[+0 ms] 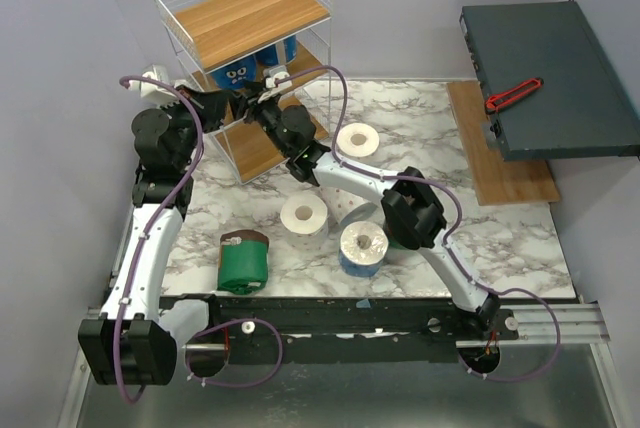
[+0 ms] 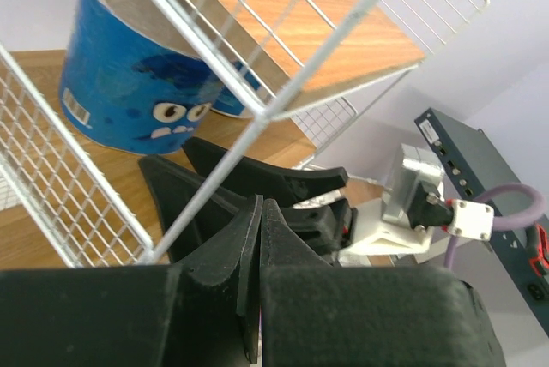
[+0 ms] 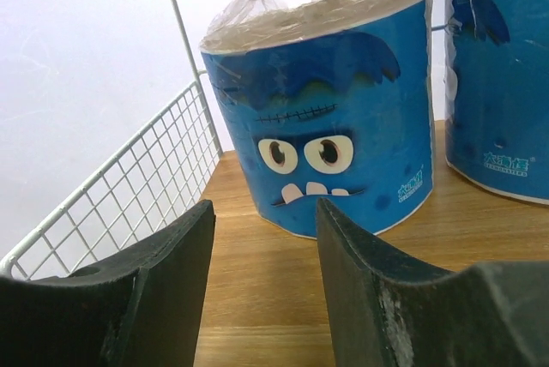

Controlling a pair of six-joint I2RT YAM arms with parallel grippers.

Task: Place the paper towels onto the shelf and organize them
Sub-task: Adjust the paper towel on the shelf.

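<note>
i see bright, even light with soft shadows on the marble surface; in my wrist view the right gripper near the lens looks slightly soft.

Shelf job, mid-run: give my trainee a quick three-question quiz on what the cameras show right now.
1. True or false: the green-wrapped roll stands upright on the shelf.
2. What sits between the jaws of the right gripper? A: a blue roll. B: nothing. C: a white roll.
3. In one word, is the left gripper open or shut?

Key: 1 false; 2 B; 3 shut.
</note>
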